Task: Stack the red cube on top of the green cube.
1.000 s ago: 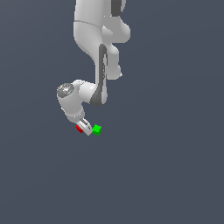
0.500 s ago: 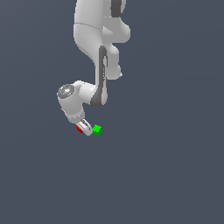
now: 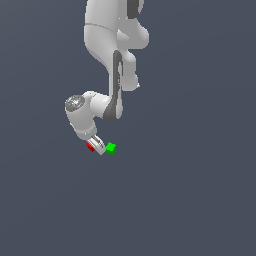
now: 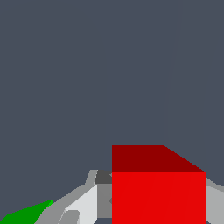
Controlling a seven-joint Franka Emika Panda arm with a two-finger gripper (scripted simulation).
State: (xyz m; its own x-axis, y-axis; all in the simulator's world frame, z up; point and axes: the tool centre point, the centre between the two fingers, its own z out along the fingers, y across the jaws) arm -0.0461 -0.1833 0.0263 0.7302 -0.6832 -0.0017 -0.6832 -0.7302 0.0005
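In the wrist view the red cube (image 4: 159, 192) fills the gap between my two fingers, and both grey fingertips (image 4: 103, 199) press against its sides. My gripper (image 3: 97, 147) is shut on it. The exterior view shows only a sliver of the red cube (image 3: 90, 146) at the hand's left side. The green cube (image 3: 111, 148) lies just to the exterior view's right of the hand, close to one finger and apart from the red cube. Only a corner of the green cube (image 4: 26, 213) shows in the wrist view. Whether the red cube is off the floor I cannot tell.
The white arm (image 3: 112, 60) reaches down from above in the exterior view, its wrist bent toward the exterior view's left. Everything rests on a plain dark grey floor (image 3: 190, 190).
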